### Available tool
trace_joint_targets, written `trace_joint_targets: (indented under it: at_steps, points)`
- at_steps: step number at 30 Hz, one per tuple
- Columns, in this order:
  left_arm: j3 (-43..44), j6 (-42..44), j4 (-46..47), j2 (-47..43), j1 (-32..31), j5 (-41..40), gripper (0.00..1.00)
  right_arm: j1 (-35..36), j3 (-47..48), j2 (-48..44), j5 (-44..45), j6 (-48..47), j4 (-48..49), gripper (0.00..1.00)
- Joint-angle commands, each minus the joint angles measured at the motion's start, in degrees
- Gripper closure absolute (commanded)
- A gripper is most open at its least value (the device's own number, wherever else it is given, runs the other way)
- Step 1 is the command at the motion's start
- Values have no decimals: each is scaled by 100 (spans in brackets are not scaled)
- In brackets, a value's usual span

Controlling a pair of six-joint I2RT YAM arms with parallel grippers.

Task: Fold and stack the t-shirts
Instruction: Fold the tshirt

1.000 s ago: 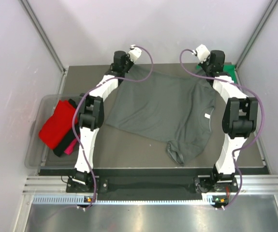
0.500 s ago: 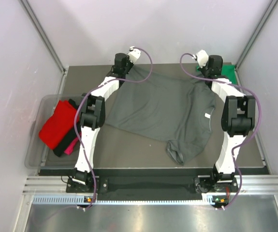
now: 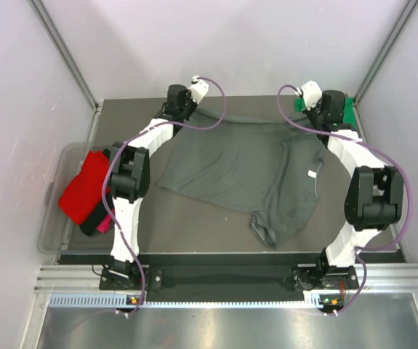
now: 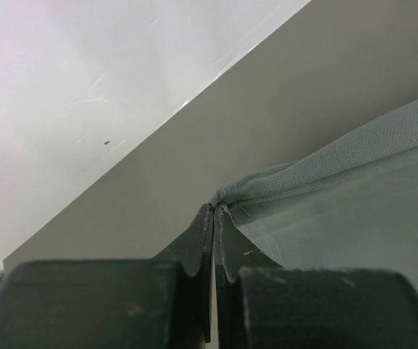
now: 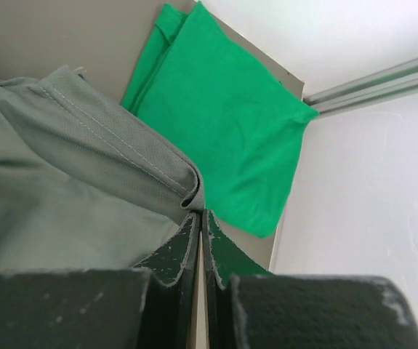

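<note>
Five t-shirts [image 3: 238, 163], two arms [image 3: 132, 178] (one plastic tub [image 3: 51, 214])

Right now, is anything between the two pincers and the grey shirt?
Nothing visible. The left pincer and right pincer are each shut on the far edge of the grey shirt; the green shirt lies beside, not between.

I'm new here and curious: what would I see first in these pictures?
A big dark grey t-shirt lies spread mid-table, its far corners pinched by the left tool and right tool. A bright green t-shirt sits in the far right corner; a red t-shirt lies in the tub at left.
</note>
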Motion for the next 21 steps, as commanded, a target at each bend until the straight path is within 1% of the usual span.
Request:
trace_joint_targets:
  at_steps: [1, 13, 17, 21]
  points:
    - [-178, -195, -50, -749, 32, 222, 100, 15, -206, -552, -187, 219, -189, 100]
    - [-995, -160, -86, -1488, 146, 222, 100, 59, -1147, -1431, -328, 448, -427, 100]
    - [-1232, -177, -33, -1594, 207, 222, 100, 94, -1524, -1790, -380, 571, -453, 100]
    - [-1286, -239, 2, -1603, 260, 222, 100, 138, -1745, -2002, -424, 667, -515, 100]
